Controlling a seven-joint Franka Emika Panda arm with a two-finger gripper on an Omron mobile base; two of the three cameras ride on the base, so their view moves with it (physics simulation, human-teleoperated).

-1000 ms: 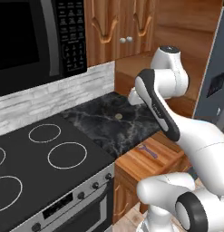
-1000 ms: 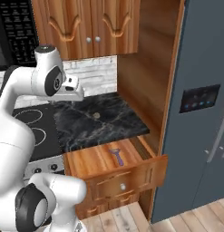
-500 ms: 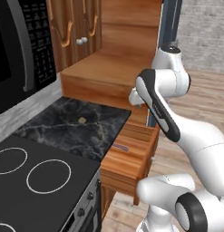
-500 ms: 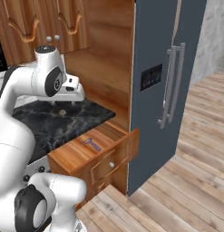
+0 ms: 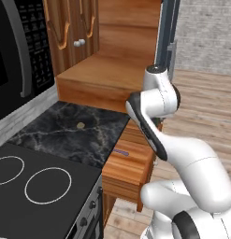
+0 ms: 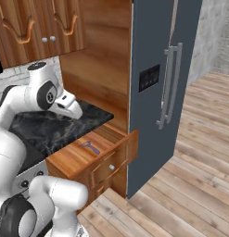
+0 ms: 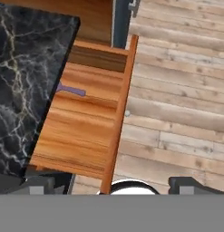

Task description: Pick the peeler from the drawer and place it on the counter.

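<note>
peeler (image 7: 71,90) lies flat on the drawer (image 7: 86,136) floor, left of centre in the hand view, partly tucked under the counter (image 7: 22,81) edge, long axis about level across the frame. gripper (image 7: 109,183) at bottom centre, tips wide apart, holding nothing, well apart from it; judged move: toward upper left, then down. no readable writing or brands anywhere.

peeler (image 7: 71,90) head hidden under counter (image 7: 22,68) edge in the hand view, pincer (image 7: 112,185) fingertips in view — spread wide
</note>
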